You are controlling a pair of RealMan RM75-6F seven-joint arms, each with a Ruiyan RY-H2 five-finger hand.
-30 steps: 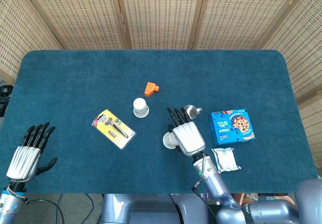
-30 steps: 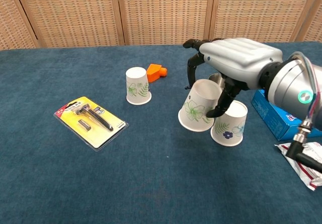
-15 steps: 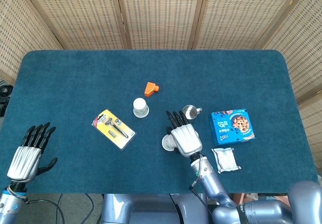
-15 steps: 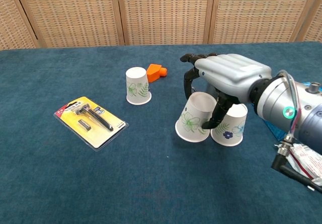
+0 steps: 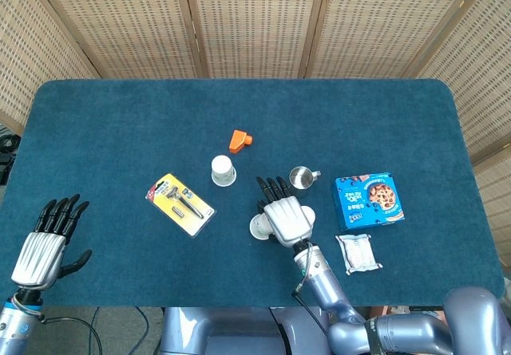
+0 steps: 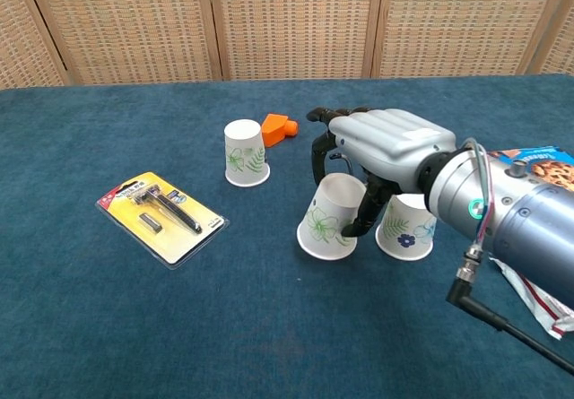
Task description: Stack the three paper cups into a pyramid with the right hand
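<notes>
My right hand [image 6: 381, 148] [image 5: 285, 214] grips an upside-down paper cup with a green flower [image 6: 326, 221], tilted, its rim low over the cloth; in the head view only its edge [image 5: 257, 227] shows under the hand. Just right of it stands a second inverted cup with a blue flower [image 6: 405, 227], partly hidden in the head view. The third cup, leaf-printed [image 6: 244, 153] [image 5: 223, 170], stands inverted and alone further left and back. My left hand [image 5: 48, 243] hovers at the table's near-left corner, fingers apart, holding nothing.
A packaged razor [image 6: 161, 211] [image 5: 181, 203] lies to the left. An orange block [image 6: 279, 128] [image 5: 239, 140] sits behind the lone cup. A small metal cup [image 5: 302, 177], a blue cookie box [image 5: 367, 200] and a white sachet [image 5: 356, 253] lie at the right.
My right hand has carried the green-flower cup leftward and down, away from the blue-flower cup. The other cups and my left hand have stayed put.
</notes>
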